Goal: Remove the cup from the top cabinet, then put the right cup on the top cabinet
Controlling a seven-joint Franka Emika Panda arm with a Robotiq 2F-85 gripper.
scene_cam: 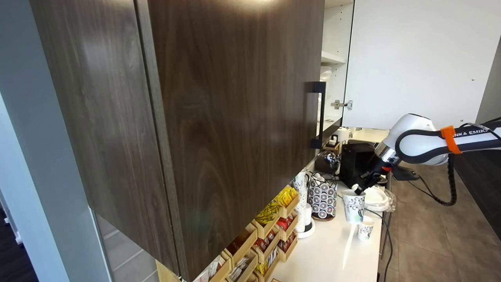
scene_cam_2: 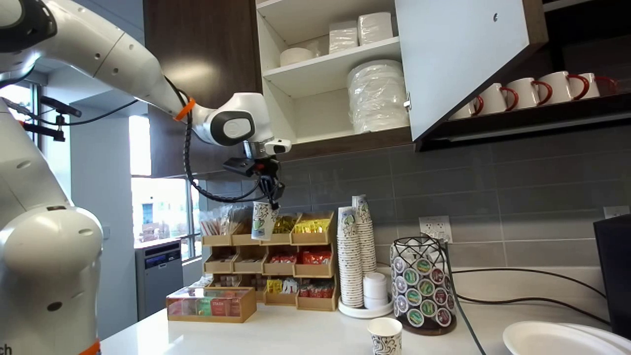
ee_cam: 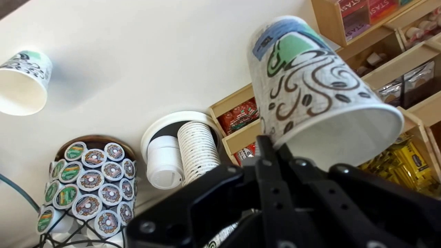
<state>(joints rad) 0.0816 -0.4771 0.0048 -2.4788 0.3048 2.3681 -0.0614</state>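
Note:
My gripper [ee_cam: 274, 146] is shut on the rim of a patterned paper cup [ee_cam: 310, 75]. The cup hangs roughly upright, slightly tilted, high above the counter in both exterior views [scene_cam: 354, 207] [scene_cam_2: 263, 222]. A second patterned paper cup [scene_cam_2: 386, 340] stands upright on the counter; it also shows in the wrist view [ee_cam: 27, 79]. The top cabinet [scene_cam_2: 320, 116] has its right door open; wrapped plates and white containers are on its white shelves. Its dark brown front shows in an exterior view [scene_cam: 235, 117]. No plain white cup shows on its visible shelves.
The open cabinet door [scene_cam_2: 453, 54] juts out. Below are a condiment rack [scene_cam_2: 310, 266], tall paper cup stacks [scene_cam_2: 350, 261], a coffee pod holder [scene_cam_2: 424, 286], a tea box [scene_cam_2: 212, 304] and white plates [scene_cam_2: 552, 340]. Mugs [scene_cam_2: 527, 93] stand on a side shelf.

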